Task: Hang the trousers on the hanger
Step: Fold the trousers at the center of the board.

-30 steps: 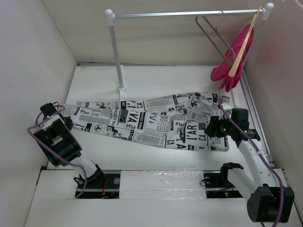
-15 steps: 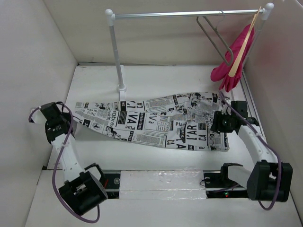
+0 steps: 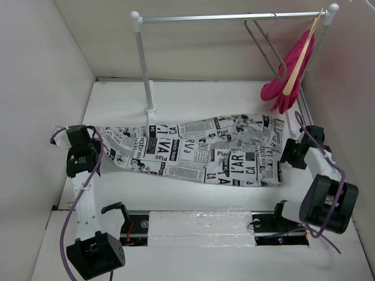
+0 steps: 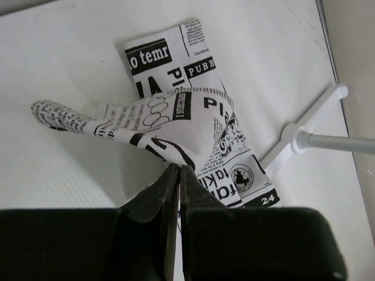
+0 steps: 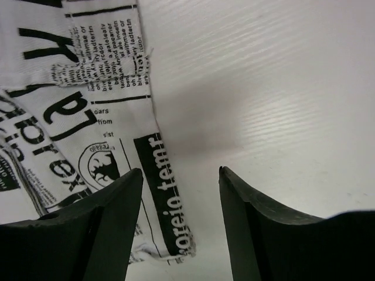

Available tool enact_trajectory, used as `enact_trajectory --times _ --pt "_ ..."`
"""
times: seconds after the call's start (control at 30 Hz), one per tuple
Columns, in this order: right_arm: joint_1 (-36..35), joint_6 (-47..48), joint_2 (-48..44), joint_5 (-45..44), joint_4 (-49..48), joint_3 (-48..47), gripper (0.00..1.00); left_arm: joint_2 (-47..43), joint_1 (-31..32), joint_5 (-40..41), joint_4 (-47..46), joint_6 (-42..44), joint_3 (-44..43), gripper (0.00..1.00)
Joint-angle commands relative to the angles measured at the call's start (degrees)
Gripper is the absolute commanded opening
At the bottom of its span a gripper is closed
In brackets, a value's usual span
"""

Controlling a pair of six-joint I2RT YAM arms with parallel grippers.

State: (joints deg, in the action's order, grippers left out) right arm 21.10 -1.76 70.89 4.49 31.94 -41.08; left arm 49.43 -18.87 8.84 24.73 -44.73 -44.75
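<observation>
The trousers (image 3: 199, 152) lie spread out lengthwise across the table, leg ends at the left, wider end at the right. My left gripper (image 3: 94, 147) is at the left leg end. In the left wrist view it (image 4: 179, 168) is shut on a raised fold of the trousers (image 4: 176, 117). My right gripper (image 3: 290, 153) is open at the trousers' right edge. In the right wrist view it (image 5: 180, 171) straddles the cloth's edge (image 5: 158, 175), with bare table under the right jaw. The grey wire hanger (image 3: 266, 50) hangs on the rail, empty.
The rail (image 3: 234, 17) runs across the back on a white post (image 3: 143, 70), whose foot (image 4: 296, 137) sits just beyond the left leg end. A pink garment (image 3: 290, 82) on a pale wooden hanger (image 3: 302, 55) hangs beside the wire hanger. Walls close in left and right.
My left arm lifted the leg end and still pinches the cloth. My right gripper slid right, off the trousers, to their right edge.
</observation>
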Motion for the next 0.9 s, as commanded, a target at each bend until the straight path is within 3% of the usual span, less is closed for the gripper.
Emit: enact_trajectory --times 0.0,0.13,0.23,0.27,0.43,0.47,0.53,0.57,0.63,0.7,0.73,0.77,0.87 --pt "-1.06 0.35 5.82 2.01 -4.26 -0.05 0.61 -2.05 0.24 2.85 -0.38 2.36 -3.32 0.00" --pt "-2.91 0.79 11.10 5.35 -5.48 -1.37 0.53 -3.20 1.73 4.69 0.40 4.56 -6.13 0.00" --pt "-1.87 1.06 15.58 6.58 -4.53 -3.03 0.03 -4.43 3.40 6.88 1.98 4.91 -7.62 0.00" --pt "0.32 0.97 15.68 5.97 -4.00 -3.74 0.00 -4.52 3.93 8.20 2.42 5.35 -8.15 0.00" --pt "8.07 2.88 10.86 -1.40 -1.45 -8.74 0.00 -5.22 6.13 10.23 4.53 6.41 -10.88 0.00" --pt "8.60 3.25 10.58 -3.94 0.21 -10.41 0.07 -5.31 6.74 10.75 4.71 6.50 -10.97 0.00" --pt "8.60 5.00 10.14 -6.05 1.27 -14.19 0.33 -5.40 7.45 10.93 5.58 6.59 -11.06 0.00" --pt "8.60 5.79 10.40 -6.33 2.67 -15.94 0.57 -5.57 8.06 10.59 6.11 6.24 -10.88 0.00" --pt "8.60 5.98 10.23 -5.81 4.26 -16.14 0.65 -5.75 8.77 10.06 6.47 5.97 -10.36 0.00" --pt "9.39 5.02 6.73 -4.93 4.80 -14.30 0.66 -5.83 9.64 9.70 6.99 5.80 -10.09 0.00" --pt "10.79 4.40 4.80 36.31 4.97 -11.16 0.66 -6.01 10.25 9.70 7.35 5.71 -10.27 0.00" --pt "11.50 3.61 2.87 -0.69 5.67 -9.30 0.64 -6.10 10.96 10.05 7.44 5.62 -10.27 0.00" --pt "12.90 -0.07 -4.08 1.04 7.94 -2.53 0.60 -6.10 12.01 10.06 7.00 5.71 -11.32 0.00"
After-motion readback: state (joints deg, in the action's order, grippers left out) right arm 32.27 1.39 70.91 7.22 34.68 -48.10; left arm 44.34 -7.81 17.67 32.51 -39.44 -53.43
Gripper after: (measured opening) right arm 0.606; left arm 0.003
